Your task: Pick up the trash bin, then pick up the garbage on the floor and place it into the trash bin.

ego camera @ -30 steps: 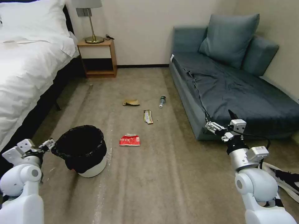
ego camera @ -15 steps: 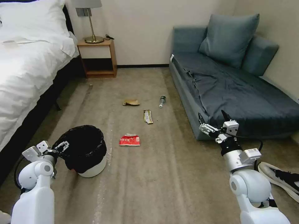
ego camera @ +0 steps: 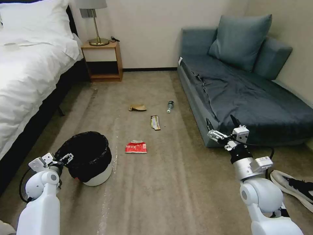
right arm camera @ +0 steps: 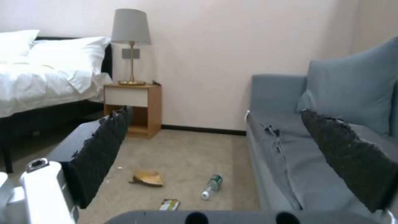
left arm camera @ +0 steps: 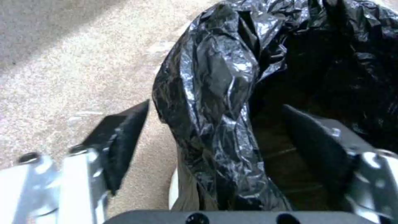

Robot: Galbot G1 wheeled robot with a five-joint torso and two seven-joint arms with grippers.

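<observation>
With its fingers (left arm camera: 124,137) spread astride the bag-lined rim, the left gripper (ego camera: 64,158) meets the trash bin (ego camera: 85,157): probably light, stiff-walled, slippery liner. Right gripper (ego camera: 221,125) hangs released.

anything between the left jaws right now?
Yes. In the left wrist view the open left gripper straddles the bag-lined rim of the trash bin: one jaw outside over carpet, one inside. Not closed on it.

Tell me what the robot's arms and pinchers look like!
Both arms are smooth, glossy white, with big round joints and silvery metal wrists. Thin black cables loop beside each wrist. The left end effector and right end effector have silver-white frames carrying two flat black fingers; the right one's pads look rough and ragged at the edges.
</observation>
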